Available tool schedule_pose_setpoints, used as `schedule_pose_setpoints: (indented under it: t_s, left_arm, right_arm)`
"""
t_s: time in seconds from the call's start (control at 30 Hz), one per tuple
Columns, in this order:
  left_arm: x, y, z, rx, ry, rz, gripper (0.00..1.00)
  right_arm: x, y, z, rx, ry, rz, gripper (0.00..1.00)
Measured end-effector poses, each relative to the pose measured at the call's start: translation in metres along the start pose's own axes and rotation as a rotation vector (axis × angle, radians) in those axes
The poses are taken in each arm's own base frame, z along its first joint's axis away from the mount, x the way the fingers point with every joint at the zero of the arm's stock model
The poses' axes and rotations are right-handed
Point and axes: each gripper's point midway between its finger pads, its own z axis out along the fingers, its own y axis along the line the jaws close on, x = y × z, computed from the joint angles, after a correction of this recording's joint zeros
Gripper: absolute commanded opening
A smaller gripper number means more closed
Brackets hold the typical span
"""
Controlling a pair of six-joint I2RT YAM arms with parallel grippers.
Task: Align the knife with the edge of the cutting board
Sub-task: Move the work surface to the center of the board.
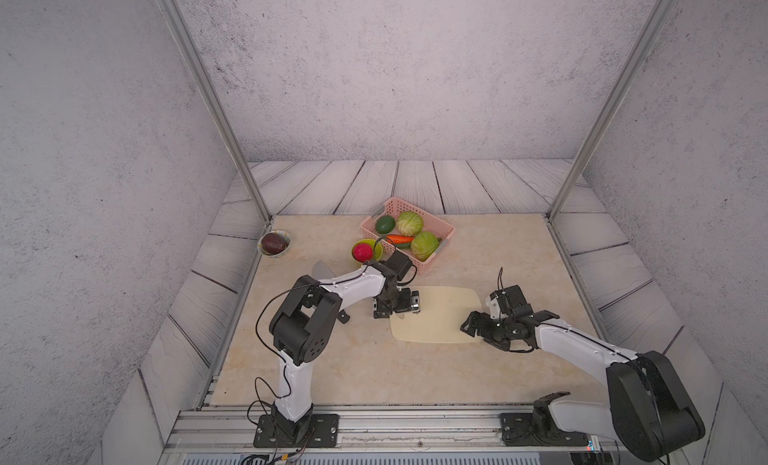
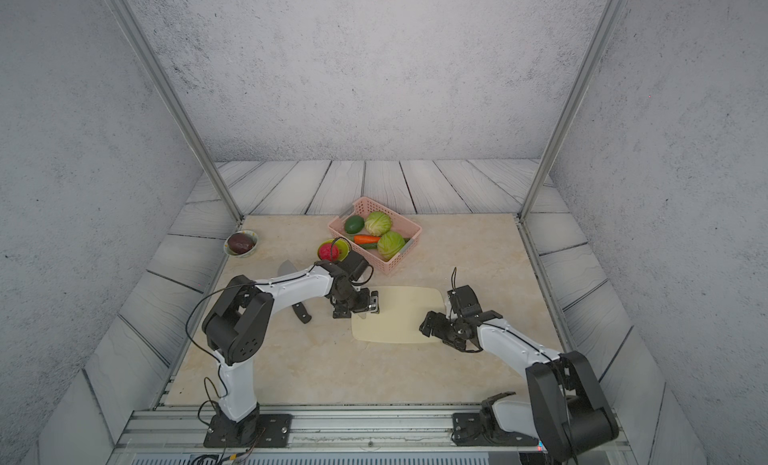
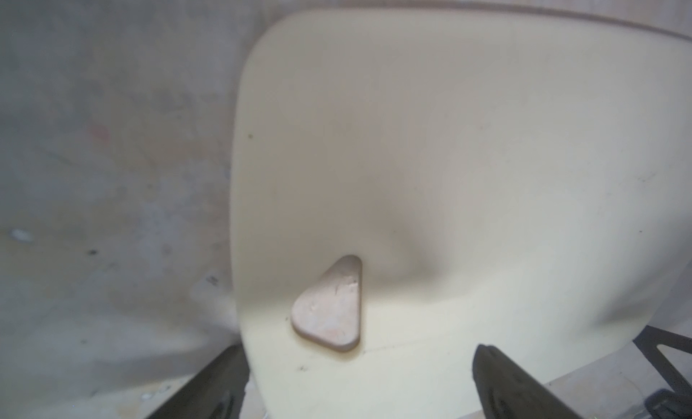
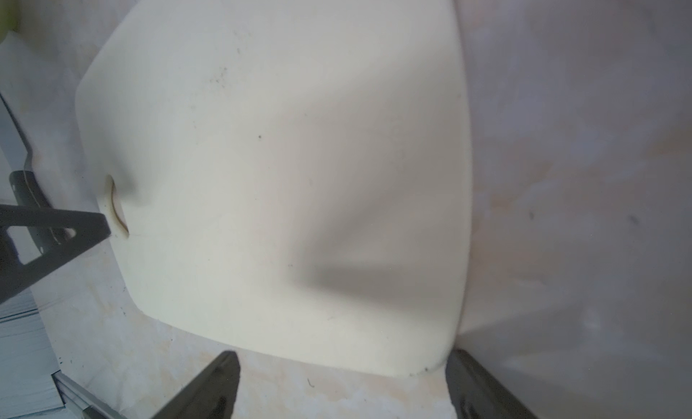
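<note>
The cream cutting board [image 1: 440, 317] [image 2: 399, 317] lies flat on the marble tabletop in both top views. Its rounded triangular hole [image 3: 329, 308] is near the short side under my left gripper [image 1: 397, 307] [image 3: 355, 379]. That gripper hovers open over this side with nothing between its fingers. My right gripper [image 1: 471, 323] [image 4: 344, 379] is open at the opposite short side, one board corner [image 4: 430, 361] lying between its fingers. The knife [image 2: 291, 284] lies left of the board, apart from it, blade [image 1: 322, 269] pointing away and black handle [image 2: 301, 313] nearer. My left arm hides its middle.
A pink basket [image 1: 444, 226] of cabbages, a carrot and an avocado stands behind the board. A green bowl [image 1: 376, 245] with a red fruit sits beside it. At the far left edge is a small bowl [image 1: 274, 243] holding a dark fruit. Two metal posts rise at the back corners.
</note>
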Motion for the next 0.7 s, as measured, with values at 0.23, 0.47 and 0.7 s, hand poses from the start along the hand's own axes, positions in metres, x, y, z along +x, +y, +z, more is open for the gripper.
schedule_pose_setpoints:
  t_s: [0.23,0.47,0.7]
  left_arm:
    - [-0.003,0.005,0.000,-0.024,-0.016,-0.001,0.98]
    - [-0.006,0.009,-0.001,-0.039,-0.027,-0.008,0.98]
    - [-0.009,0.013,-0.002,-0.040,-0.029,-0.017,0.98]
  right_arm:
    - [-0.004,0.006,0.005,0.020,-0.004,-0.019,0.91]
    - [-0.005,0.011,0.009,0.038,-0.010,-0.035,0.91]
    - [-0.005,0.014,0.011,0.046,-0.009,-0.049,0.90]
